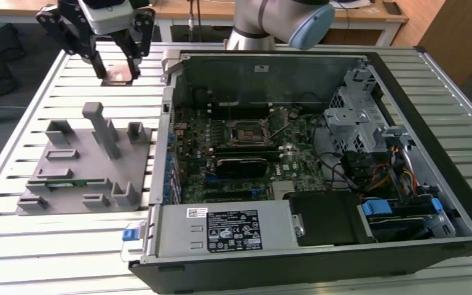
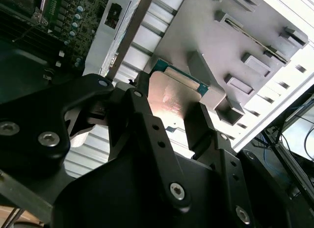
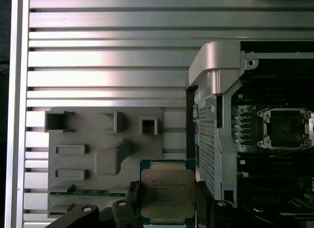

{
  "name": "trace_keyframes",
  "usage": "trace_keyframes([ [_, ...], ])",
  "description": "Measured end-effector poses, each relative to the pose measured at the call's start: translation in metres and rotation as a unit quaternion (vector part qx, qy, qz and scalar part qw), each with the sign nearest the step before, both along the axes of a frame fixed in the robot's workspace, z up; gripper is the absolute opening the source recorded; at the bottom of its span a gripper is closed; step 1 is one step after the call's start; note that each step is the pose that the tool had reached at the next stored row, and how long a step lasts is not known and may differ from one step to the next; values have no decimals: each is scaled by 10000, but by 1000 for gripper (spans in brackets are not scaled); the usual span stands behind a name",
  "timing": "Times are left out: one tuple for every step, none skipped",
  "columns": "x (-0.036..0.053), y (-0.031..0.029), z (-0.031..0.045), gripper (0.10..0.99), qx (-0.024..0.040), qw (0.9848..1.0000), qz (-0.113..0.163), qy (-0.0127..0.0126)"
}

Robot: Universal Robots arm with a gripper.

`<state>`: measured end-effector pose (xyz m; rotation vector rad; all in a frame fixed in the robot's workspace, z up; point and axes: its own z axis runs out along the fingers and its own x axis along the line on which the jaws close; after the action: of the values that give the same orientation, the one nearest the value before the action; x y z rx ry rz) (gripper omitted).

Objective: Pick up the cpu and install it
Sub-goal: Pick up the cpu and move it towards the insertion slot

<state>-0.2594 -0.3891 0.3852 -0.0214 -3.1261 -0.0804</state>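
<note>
Slatted metal tabletop [image 1: 56, 246] carries a grey fixture [image 1: 80, 178] and an open computer case [image 1: 260, 61]. Above its far corner, the claw [image 1: 118, 72] is clenched on the cpu [image 3: 167, 191], a flat square chip, silvery with a green rim.

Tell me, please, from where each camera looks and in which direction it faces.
Exterior view: off the arm, above the table, looking down at the open computer case, with the grey fixture toward the exterior view's left; the arm and gripper show.
First wrist view: on the arm, looking straight down past the gripper at the cpu, fixture and socket.
Second wrist view: on the arm, close behind the fingers, looking obliquely along them.
Both wrist views share the cpu between the fingers, and the fixture.
</note>
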Motion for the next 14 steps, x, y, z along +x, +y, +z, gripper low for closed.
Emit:
trace_keyframes([
  [10, 0, 0, 533, 0, 10000, 0, 0],
  [20, 0, 0, 533, 0, 10000, 0, 0],
  [31, 0, 0, 533, 0, 10000, 0, 0],
  [40, 0, 0, 533, 0, 10000, 0, 0],
  [50, 0, 0, 533, 0, 10000, 0, 0],
  [60, 0, 0, 533, 0, 10000, 0, 0],
  [71, 0, 0, 533, 0, 10000, 0, 0],
  [83, 0, 0, 533, 0, 10000, 0, 0],
  [93, 0, 0, 533, 0, 10000, 0, 0],
  [104, 0, 0, 533, 0, 10000, 0, 0],
  [115, 0, 0, 533, 0, 10000, 0, 0],
  [125, 0, 0, 533, 0, 10000, 0, 0],
  [135, 0, 0, 533, 0, 10000, 0, 0],
  [145, 0, 0, 533, 0, 10000, 0, 0],
])
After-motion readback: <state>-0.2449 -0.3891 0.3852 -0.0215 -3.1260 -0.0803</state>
